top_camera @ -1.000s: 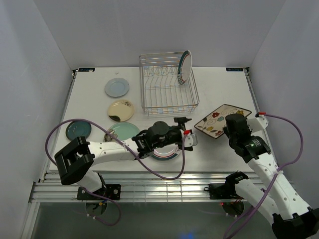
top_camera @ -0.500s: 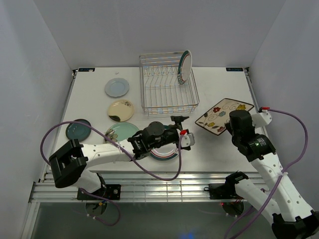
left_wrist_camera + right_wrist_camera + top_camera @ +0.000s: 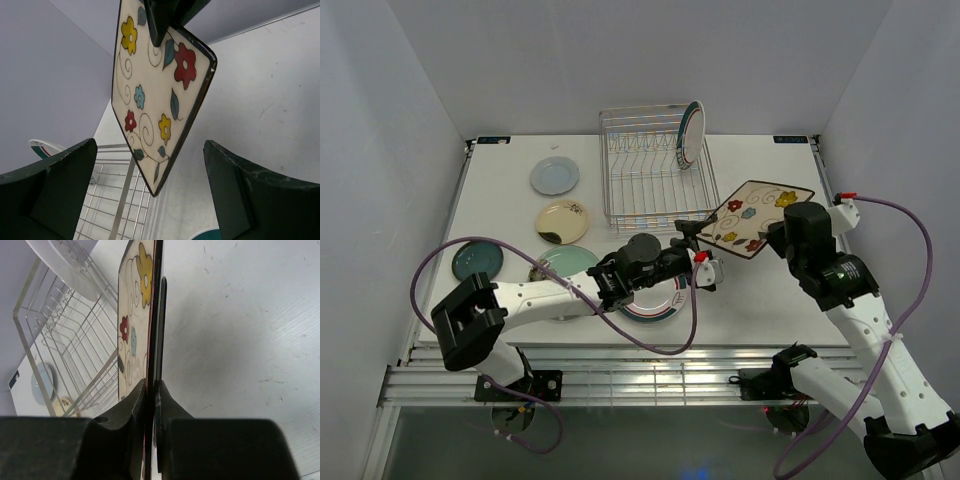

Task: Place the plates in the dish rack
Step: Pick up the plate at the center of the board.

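The square floral plate (image 3: 755, 218) hangs tilted on edge above the table, just right of the dish rack (image 3: 655, 170). My right gripper (image 3: 782, 232) is shut on its right edge; in the right wrist view the fingers (image 3: 135, 400) pinch the plate (image 3: 132, 340) edge-on. My left gripper (image 3: 698, 255) stands open just left of the plate's lower corner. In the left wrist view that plate (image 3: 155, 90) hangs between the wide fingers (image 3: 245, 190), touching neither. One white teal-red rimmed plate (image 3: 690, 133) stands in the rack; another (image 3: 655, 305) lies under the left arm.
On the left of the table lie a pale green plate (image 3: 565, 265), a dark teal plate (image 3: 477, 260), a cream/gold plate (image 3: 561, 221) and a blue-grey plate (image 3: 554, 176). The rack's wire wall (image 3: 120, 200) is close behind the left gripper.
My right gripper has lifted the floral plate off the table and carried it left and back toward the rack, tilting it on edge. The left gripper shifted slightly and stayed open.
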`<control>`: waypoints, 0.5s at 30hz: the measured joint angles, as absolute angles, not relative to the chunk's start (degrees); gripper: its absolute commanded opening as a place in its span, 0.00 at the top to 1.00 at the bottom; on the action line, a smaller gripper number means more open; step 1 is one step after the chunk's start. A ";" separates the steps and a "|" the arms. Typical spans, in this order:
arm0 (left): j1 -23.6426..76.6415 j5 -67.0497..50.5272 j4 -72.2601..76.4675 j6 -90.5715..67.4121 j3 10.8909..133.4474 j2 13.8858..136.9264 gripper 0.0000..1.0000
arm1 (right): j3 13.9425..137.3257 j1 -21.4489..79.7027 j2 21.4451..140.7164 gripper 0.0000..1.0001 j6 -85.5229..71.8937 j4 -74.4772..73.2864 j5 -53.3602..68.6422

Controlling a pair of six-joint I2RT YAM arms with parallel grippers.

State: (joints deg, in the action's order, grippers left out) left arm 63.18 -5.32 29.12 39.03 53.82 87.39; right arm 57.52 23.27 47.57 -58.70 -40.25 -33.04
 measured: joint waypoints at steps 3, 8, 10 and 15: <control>63.18 -4.95 29.12 39.57 55.61 88.05 0.02 | 58.39 23.27 48.53 0.92 -58.26 -40.40 -31.38; 63.20 -4.43 28.97 40.29 56.93 88.92 0.02 | 61.84 23.27 51.81 0.92 -58.22 -40.56 -28.47; 63.20 -4.27 28.88 40.53 56.93 89.03 0.02 | 63.09 23.27 52.90 0.92 -58.26 -40.51 -27.51; 63.20 -4.25 28.64 41.04 56.93 89.12 0.05 | 65.69 23.27 55.11 0.92 -58.28 -40.45 -25.41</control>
